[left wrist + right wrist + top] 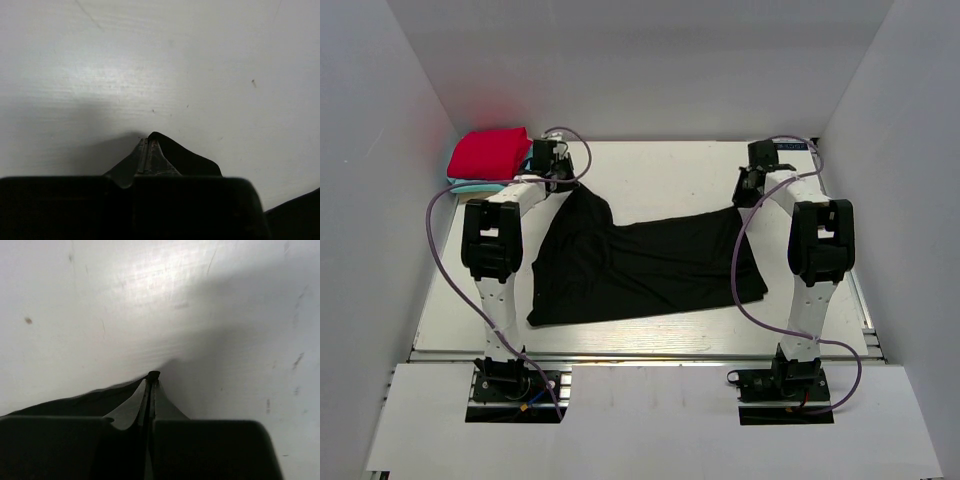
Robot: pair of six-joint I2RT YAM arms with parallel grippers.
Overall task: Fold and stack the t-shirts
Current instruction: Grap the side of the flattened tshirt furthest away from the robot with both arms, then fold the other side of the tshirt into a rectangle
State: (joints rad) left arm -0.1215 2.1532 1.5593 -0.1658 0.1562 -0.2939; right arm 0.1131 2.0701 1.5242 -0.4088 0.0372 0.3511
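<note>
Black shirt [640, 265] is stretched sideways across mid-frame, its upper corners clamped by left gripper [568, 186] and right gripper [744, 200].

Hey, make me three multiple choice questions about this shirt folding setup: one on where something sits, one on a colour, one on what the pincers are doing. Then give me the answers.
1. Where is the folded red shirt?
A. at the far left corner of the table
B. at the near right corner
C. between the arms' bases

2. What colour is the spread shirt?
A. teal
B. black
C. white

3. How do the two pincers stand?
A. both open
B. both shut on the spread shirt
C. only the left one shut

Answers:
1 A: the top view shows it at the far left, past the left arm.
2 B: the cloth lying between the arms is plain black.
3 B: the wrist views show the left pincer and the right pincer each pinching black cloth.
</note>
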